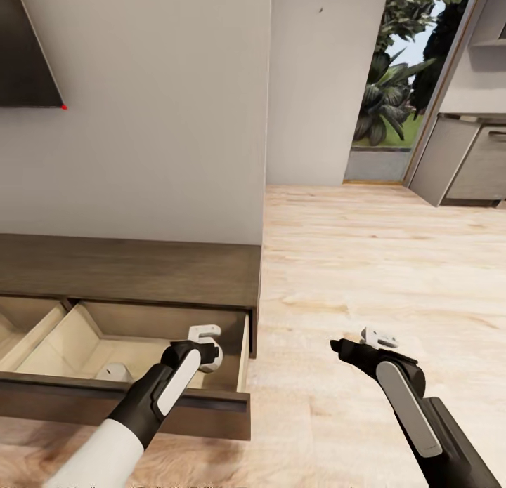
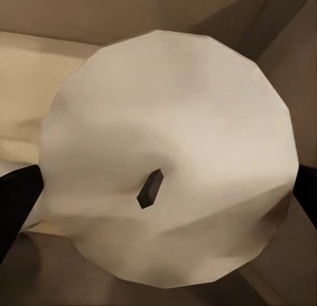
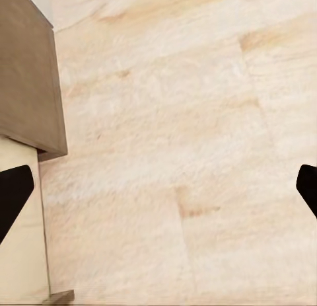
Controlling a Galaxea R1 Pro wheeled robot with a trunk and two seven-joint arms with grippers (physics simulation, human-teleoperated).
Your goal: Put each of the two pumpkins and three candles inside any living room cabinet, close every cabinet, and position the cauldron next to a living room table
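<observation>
The left gripper (image 1: 209,347) hung over the cabinet (image 1: 126,270)'s open drawer, clasping 1 candle (image 2: 165,154); another candle (image 1: 114,371) lay inside. Next: release. The right gripper (image 1: 369,340) hovered spread, empty.

Matt dark-wood cabinet (image 1: 133,270) — pale inside; waxy-smooth candle (image 2: 165,154); light wood-plank floor (image 1: 379,263).

Claw (image 3: 158,187) spread (wide) over floor (image 3: 185,134), beside cabinet (image 3: 26,75).
</observation>
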